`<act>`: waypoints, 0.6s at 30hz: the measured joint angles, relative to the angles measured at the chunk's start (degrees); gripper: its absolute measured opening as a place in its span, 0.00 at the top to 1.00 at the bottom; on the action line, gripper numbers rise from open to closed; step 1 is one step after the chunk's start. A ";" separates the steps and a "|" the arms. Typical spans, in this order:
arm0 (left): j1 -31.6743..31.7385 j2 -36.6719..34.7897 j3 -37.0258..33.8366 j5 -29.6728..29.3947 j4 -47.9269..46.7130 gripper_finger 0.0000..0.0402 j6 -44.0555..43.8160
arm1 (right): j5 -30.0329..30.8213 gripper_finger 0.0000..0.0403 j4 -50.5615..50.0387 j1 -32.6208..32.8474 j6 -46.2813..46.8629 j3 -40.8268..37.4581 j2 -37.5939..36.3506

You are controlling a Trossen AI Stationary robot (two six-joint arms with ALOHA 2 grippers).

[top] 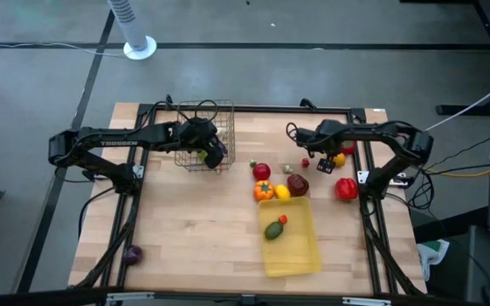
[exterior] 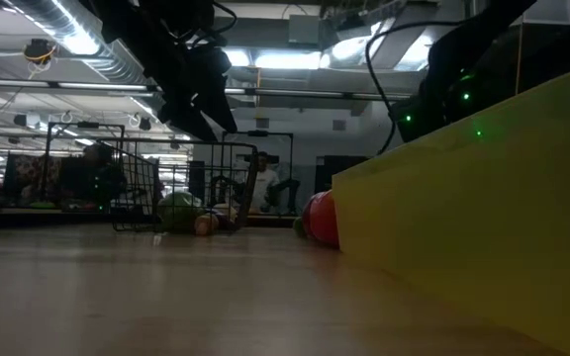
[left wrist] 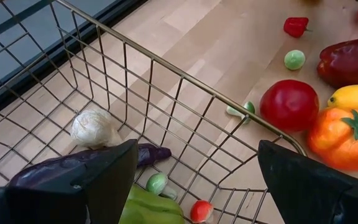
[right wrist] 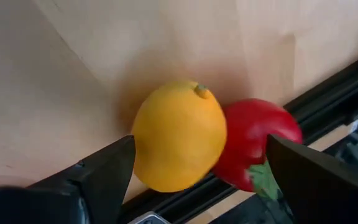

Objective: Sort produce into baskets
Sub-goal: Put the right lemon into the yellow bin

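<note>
Left hand (left wrist: 194,180) over the wire basket (top: 204,134), far left of bench (top: 194,229), fingers apart, holding nothing. Basket holds garlic (left wrist: 94,128), eggplant (left wrist: 148,154). Right hand (right wrist: 197,180) far right, spread wide, empty, over a lemon (right wrist: 179,143) touching a red fruit (right wrist: 257,146). Yellow tray (top: 292,242) near right; loose produce between. Legible writing: TROSSEN on the left arm.

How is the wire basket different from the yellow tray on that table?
The wire basket is dark open mesh with tall sides you can see through; the yellow tray is shallow plastic with solid translucent walls. The wire basket sits at the table's far side under the left gripper, while the yellow tray lies at the near edge with no arm over it. Both are rectangular and already hold some toy produce.
</note>
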 joint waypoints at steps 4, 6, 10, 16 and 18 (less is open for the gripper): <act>0.00 0.00 0.00 0.00 -0.01 0.18 0.00 | -3.05 0.12 -0.01 -1.12 -0.07 0.00 1.04; 0.00 0.00 0.00 0.00 0.00 0.18 0.00 | -3.41 0.12 -0.07 -1.09 -0.08 0.00 1.46; 0.00 0.00 0.00 0.00 0.00 0.18 0.00 | -3.44 0.13 0.11 -1.03 -1.00 0.00 1.68; 0.00 0.00 0.00 0.00 -0.02 0.18 -0.57 | -3.57 0.26 0.15 -1.42 -1.35 0.00 1.70; 0.00 0.00 0.00 0.00 -0.02 0.18 -0.66 | -4.42 0.31 0.27 -1.42 -1.35 0.00 1.70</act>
